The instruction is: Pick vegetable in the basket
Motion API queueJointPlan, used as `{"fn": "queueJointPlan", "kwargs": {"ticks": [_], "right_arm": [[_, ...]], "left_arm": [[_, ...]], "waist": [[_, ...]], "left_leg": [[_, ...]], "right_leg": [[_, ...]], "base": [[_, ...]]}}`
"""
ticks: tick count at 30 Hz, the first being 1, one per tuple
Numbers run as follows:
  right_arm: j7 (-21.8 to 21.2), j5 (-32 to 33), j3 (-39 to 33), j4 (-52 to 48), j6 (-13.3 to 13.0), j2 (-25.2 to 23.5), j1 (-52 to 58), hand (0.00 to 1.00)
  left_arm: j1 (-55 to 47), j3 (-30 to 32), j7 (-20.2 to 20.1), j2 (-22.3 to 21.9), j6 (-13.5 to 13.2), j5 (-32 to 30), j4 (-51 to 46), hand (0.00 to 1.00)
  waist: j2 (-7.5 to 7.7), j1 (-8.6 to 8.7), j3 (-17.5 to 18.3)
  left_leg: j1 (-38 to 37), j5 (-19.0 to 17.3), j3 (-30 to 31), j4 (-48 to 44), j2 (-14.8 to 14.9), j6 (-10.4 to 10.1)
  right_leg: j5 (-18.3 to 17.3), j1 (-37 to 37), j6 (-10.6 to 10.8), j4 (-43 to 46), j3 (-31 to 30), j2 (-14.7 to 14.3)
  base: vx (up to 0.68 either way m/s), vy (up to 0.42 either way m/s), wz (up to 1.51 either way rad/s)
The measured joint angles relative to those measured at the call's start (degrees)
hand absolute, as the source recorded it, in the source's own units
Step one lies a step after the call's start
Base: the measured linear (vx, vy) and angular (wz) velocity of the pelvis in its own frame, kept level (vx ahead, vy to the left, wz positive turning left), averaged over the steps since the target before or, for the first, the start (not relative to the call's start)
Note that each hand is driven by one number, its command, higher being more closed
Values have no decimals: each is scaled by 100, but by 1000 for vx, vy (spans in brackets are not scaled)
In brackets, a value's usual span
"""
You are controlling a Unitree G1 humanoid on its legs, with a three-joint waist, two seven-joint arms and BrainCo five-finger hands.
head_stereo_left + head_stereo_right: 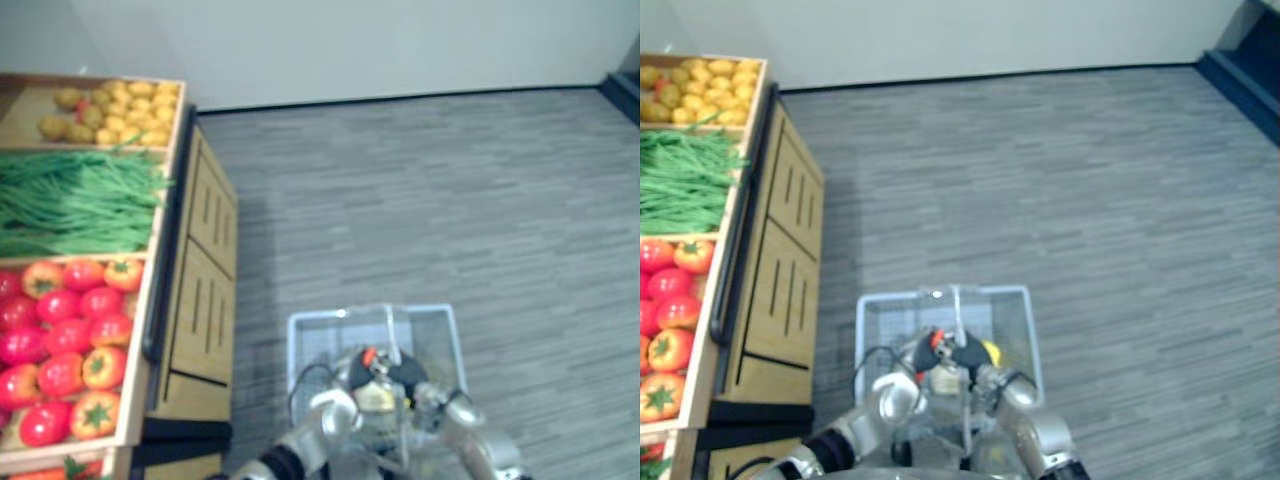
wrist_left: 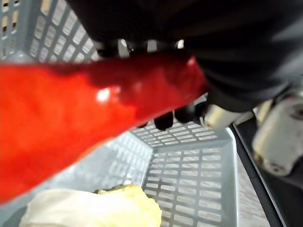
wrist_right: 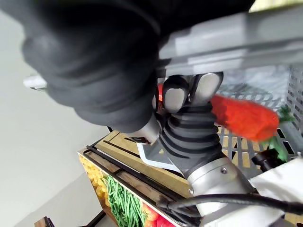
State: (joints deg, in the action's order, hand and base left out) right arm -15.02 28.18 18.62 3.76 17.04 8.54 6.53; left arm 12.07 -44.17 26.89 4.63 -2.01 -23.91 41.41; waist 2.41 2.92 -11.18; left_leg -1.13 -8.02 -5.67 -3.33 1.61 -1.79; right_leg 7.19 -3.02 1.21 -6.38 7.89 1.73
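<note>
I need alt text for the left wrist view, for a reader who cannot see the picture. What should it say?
The left hand holds a glossy red vegetable, its dark-tipped fingers curled under it, over a grey plastic basket. A pale yellow item lies inside the basket.

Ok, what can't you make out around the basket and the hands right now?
Right hand: its grip, hidden behind its own dark cover in the right wrist view and too small in the eye views.
Red vegetable in the left hand: what kind it is, as the left wrist view's edge cuts it off.
Pale yellow item in the basket: cut off at that view's edge.
Most of the basket's floor: covered by both hands in the eye views.
</note>
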Motion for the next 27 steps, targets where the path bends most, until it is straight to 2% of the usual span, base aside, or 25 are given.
{"fn": "queueJointPlan", "kwargs": {"ticks": [6,11,17,20,23,27], "right_arm": [[-35,-2,103,-320,-2,108,100,100],[-45,-2,200,-329,-31,82,96,100],[-53,-1,203,-311,-32,45,189,100],[-46,-2,141,-217,-86,43,212,100],[-56,-1,-110,-9,-126,-53,210,100],[-73,-5,-741,359,-297,-33,183,100]], "left_arm": [[225,-265,197,-1,139,2,0,0],[221,-147,205,2,133,9,0,0],[170,-21,202,11,-69,20,0,0],[159,125,127,30,-330,133,-35,0],[156,238,-372,234,-645,525,-378,0],[146,229,-1623,595,-1042,757,-771,0]], "waist": [[4,2,-2],[45,5,-15],[58,11,-11],[52,17,-7],[45,21,0],[7,31,110]], "left_leg": [[-4,8,-13,-58,-19,10],[-132,5,-8,8,-22,7],[-118,12,18,27,-17,16],[-121,18,27,33,-12,18],[-134,25,41,37,-13,18],[-216,127,123,178,-40,33]], "right_leg": [[55,-9,-6,14,-11,19],[52,123,2,-3,22,23],[44,132,5,-17,83,26],[44,139,5,-16,102,24],[44,155,4,-16,124,25],[39,172,12,-17,207,55]], "base": [[50,34,-1],[-7,13,1],[-20,5,2],[-1,1,1],[3,6,1],[24,21,9]]}}
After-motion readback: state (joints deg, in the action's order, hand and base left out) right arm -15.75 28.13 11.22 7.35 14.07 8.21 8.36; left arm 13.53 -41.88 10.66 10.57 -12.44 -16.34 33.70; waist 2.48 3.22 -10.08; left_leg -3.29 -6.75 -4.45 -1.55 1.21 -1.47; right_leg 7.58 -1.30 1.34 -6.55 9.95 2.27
